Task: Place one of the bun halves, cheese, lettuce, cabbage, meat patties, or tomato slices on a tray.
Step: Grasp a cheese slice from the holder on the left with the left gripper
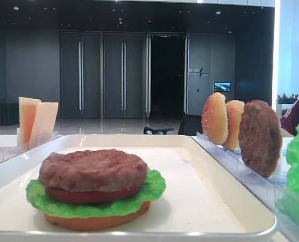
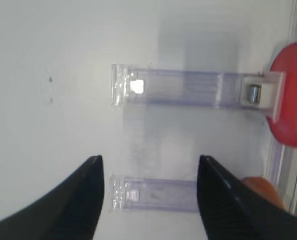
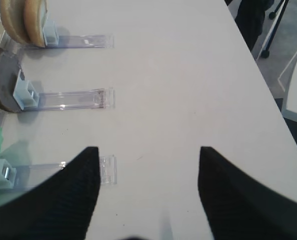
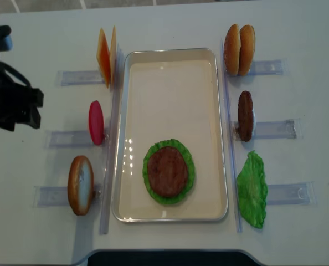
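On the white tray (image 4: 173, 58): a stacked patty (image 4: 167, 170), tomato, lettuce (image 4: 151, 159) and bun base. Standing in a rack left of the tray, 2 cheese (image 4: 104, 55) slices. Left fingers (image 2: 96, 172) and right fingers (image 3: 91, 165) spread wide over bare worktop (image 4: 31, 221), holding nothing.

Tray (image 4: 220, 127) far end bare

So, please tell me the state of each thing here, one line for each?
tray: holds a stacked bun half, tomato, lettuce, patty
meat patty: flat, top of stack
cheese: upright in rack
spare patty: upright in rack
left gripper: open, empty
right gripper: open, empty
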`<state>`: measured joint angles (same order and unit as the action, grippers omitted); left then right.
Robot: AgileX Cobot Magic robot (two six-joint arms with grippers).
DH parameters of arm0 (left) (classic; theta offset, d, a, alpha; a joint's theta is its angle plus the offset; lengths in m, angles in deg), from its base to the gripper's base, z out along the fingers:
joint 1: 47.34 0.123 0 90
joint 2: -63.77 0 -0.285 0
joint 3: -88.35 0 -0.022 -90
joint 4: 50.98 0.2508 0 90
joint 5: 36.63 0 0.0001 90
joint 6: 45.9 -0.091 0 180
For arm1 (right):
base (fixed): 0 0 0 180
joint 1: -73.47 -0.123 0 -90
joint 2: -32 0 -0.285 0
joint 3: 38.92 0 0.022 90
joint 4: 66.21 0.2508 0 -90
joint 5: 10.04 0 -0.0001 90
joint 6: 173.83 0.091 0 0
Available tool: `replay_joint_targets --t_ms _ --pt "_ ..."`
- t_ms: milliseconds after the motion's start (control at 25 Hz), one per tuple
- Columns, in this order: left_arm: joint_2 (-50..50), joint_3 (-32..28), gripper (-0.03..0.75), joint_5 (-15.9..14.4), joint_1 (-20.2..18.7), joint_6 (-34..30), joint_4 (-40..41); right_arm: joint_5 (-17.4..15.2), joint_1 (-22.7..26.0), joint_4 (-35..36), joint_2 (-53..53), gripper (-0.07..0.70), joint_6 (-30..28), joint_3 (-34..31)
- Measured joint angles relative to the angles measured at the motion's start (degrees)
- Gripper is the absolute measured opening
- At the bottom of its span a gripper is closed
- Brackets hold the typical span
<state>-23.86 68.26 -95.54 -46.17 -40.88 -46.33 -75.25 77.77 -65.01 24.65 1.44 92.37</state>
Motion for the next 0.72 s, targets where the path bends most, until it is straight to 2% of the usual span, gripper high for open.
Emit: replay_joint_targets --t_ms 160,560,720 --pt "-8.07 6.9 0.452 -0.77 0.0 0.0 -0.92 0.0 0.0 0.0 0.0 0.44 0.0 0.0" --pt "-22.61 26.59 0.452 -9.0 0.0 0.91 -1.6 0.0 0.0 0.0 0.0 0.44 0.0 0.0" --pt "-25.92 32.64 0.452 -10.65 0.0 1.12 -1.66 0.0 0.0 0.0 0.0 0.44 0.0 0.0"
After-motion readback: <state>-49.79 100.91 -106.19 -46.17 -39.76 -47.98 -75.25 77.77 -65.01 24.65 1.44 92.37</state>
